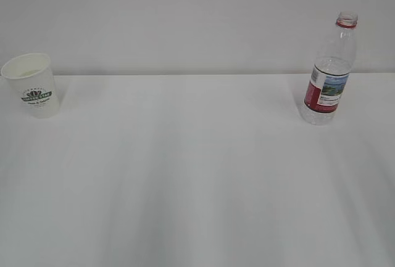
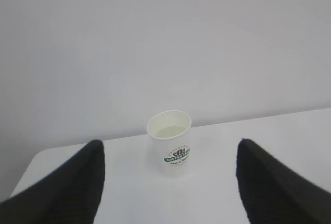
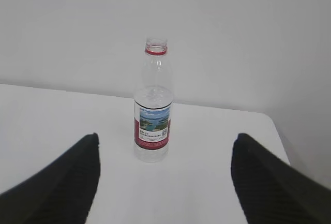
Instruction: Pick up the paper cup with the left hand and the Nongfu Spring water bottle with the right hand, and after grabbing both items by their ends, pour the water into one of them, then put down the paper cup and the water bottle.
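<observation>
Clearly both stood ready for separate grabs: small white paper cup (image 2: 169,142) and tall clear plastic water bottle (image 3: 152,102) upright, well apart, each framed by its own spread, empty gripper: left (image 2: 168,182), right (image 3: 163,180).

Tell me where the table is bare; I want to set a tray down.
The whole stretch between the paper cup at far left and the water bottle at far right is bare, as is the table's near half. Nowhere is crowded.

One paper cup (image 1: 31,84) stands near the surface's (image 1: 185,174) far left corner; one Nongfu Spring water bottle (image 1: 330,73) near the far right.
</observation>
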Controlling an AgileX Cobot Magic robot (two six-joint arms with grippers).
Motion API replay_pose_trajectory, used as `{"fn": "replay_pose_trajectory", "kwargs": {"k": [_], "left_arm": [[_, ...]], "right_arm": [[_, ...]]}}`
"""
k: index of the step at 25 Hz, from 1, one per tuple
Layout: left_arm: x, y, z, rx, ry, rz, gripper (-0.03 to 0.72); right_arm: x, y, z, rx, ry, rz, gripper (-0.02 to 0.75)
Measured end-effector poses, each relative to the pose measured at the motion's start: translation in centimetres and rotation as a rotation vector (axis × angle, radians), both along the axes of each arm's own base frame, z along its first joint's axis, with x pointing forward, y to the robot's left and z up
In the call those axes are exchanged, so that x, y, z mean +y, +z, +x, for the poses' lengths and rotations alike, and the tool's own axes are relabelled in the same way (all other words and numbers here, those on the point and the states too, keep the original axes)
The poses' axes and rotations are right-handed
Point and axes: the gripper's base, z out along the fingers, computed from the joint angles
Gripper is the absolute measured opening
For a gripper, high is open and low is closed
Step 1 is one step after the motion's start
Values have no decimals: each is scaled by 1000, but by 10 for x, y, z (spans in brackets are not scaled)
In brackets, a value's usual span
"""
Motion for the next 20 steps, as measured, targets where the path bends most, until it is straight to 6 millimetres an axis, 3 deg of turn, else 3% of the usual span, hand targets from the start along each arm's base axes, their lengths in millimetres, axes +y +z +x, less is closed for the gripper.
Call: {"fn": "replay_pose_trajectory", "kwargs": {"k": [8,12,20], "left_arm": [[-1,-8,-1,94,3,-63,577],[0,-15,-5,199,13,-85,575],[2,25,-31,200,28,-100,538]], "right_arm": [[-3,17,-20,37,-21,-20,591],[-5,15,-34,63,-31,-20,590],[-3,13,-52,77,-20,52,590]]}}
